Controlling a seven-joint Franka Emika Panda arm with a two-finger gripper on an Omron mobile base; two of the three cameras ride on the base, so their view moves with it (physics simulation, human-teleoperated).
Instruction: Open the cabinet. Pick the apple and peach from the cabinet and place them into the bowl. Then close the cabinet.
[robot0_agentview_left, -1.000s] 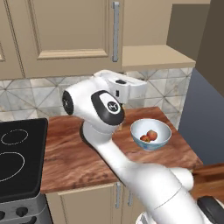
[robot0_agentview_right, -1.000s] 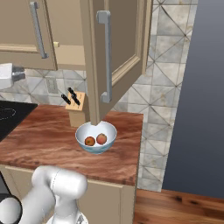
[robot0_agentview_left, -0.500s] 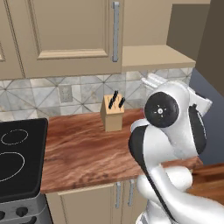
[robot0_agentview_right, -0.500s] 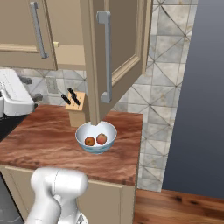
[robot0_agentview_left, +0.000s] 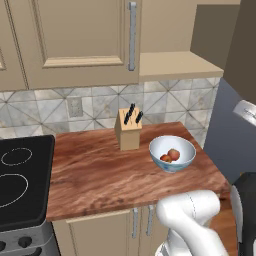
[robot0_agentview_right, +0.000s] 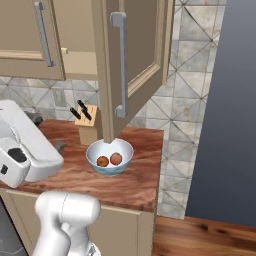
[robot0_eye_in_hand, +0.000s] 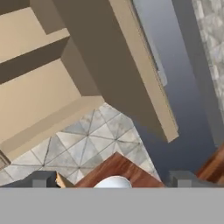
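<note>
The gripper (robot0_eye_in_hand: 112, 183) shows in the hand view as two dark finger tips at the bottom edge, spread wide with nothing between them. Just past the gap between the jaws lies the white rim of the bowl (robot0_eye_in_hand: 113, 181), on the reddish wood counter (robot0_eye_in_hand: 118, 168). Beyond the counter rises the grey-and-white tiled backsplash (robot0_eye_in_hand: 94, 138). Farther still, above the jaws in that view, the cabinet (robot0_eye_in_hand: 48, 103) stands open: its bare shelf runs up and to the left, and the swung-out right door (robot0_eye_in_hand: 140, 65) is seen edge-on, slanting from the top down to the right of the jaws.

The left base view gives the counter (robot0_agentview_left: 100, 175) from above: the bowl (robot0_agentview_left: 172, 153) stands near its right end with two fruits in it, an orange-red one (robot0_agentview_left: 165, 158) touching a rosier one (robot0_agentview_left: 174, 154). Just left of the bowl is the knife block (robot0_agentview_left: 128, 131), and at the far left a black stovetop (robot0_agentview_left: 20, 180). The cabinet's left door (robot0_agentview_left: 75, 40) is shut, with its grey bar handle (robot0_agentview_left: 132, 35) at its right edge.

The right base view shows what the others hide: the open door's face with its long handle (robot0_agentview_right: 120, 65), hanging out over the bowl (robot0_agentview_right: 109, 157), and the dark grey wall (robot0_agentview_right: 220, 110) and wood floor (robot0_agentview_right: 200, 240) to the right of the counter's end
</note>
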